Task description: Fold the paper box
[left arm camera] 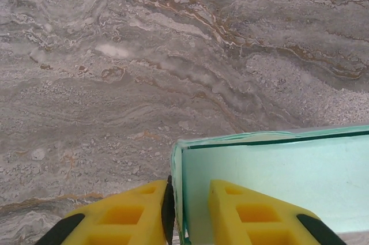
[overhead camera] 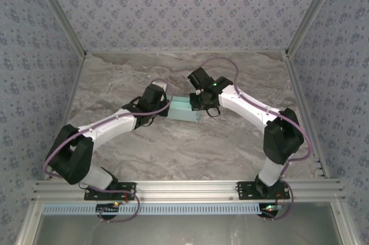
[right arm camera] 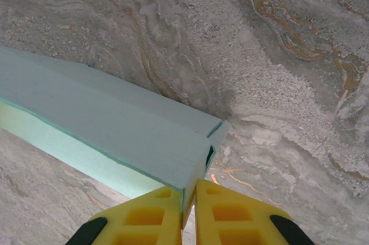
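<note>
Here the left jaws straddle the end wall of the paper box (left arm camera: 277,170). One yellow finger (left arm camera: 124,213) sits outside with its black pad against the card. The other sits inside the box with a thin gap showing between it and the wall, so they stand slightly spread, not clamped. The wall stands upright between them, and a long side panel runs away to their right. From above, the pale cyan box lies on the marble counter (overhead camera: 173,153) between the two sets of jaws, the left at its left end and the right at its right end. The right jaws are pressed together on a thin edge of card at the box's corner, pinching it. The rest of the box stretches off to their left, and a narrow flap sits just beyond their tips
</note>
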Controlling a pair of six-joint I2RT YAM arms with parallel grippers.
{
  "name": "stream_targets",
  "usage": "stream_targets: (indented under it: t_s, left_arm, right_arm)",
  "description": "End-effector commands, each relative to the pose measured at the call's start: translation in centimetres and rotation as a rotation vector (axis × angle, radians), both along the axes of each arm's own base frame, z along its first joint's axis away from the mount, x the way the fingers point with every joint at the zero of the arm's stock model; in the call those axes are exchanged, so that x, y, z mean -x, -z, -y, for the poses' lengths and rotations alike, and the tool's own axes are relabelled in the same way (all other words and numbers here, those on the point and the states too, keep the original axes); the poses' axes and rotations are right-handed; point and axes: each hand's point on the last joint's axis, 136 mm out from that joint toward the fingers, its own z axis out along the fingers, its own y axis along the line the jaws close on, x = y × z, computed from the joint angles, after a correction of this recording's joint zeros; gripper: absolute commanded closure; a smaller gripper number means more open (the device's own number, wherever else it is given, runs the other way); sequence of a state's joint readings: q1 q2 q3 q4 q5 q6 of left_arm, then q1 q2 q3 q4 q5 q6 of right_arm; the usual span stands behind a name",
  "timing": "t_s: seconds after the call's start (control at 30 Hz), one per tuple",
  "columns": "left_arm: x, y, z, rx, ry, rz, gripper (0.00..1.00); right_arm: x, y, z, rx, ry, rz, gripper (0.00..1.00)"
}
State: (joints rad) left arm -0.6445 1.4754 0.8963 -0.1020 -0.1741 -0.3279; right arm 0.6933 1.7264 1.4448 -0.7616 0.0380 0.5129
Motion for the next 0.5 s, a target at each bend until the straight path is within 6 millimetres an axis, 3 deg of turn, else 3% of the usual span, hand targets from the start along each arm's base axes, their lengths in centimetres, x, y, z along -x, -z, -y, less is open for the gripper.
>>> stream_targets:
  t_s: [0.0, 0.47]
  left_arm:
    - [1.0, 1.0, 1.4, 0.005, 0.041, -0.053, 0.75]
    - [0.8, 1.4, 1.2, -0.095, 0.039, -0.034, 0.75]
  right_arm:
    - [0.2, -0.3, -2.0, -0.051, -0.027, -0.016, 0.86]
    - [-0.4, -1.5, -1.4, -0.058, -0.001, 0.012, 0.86]
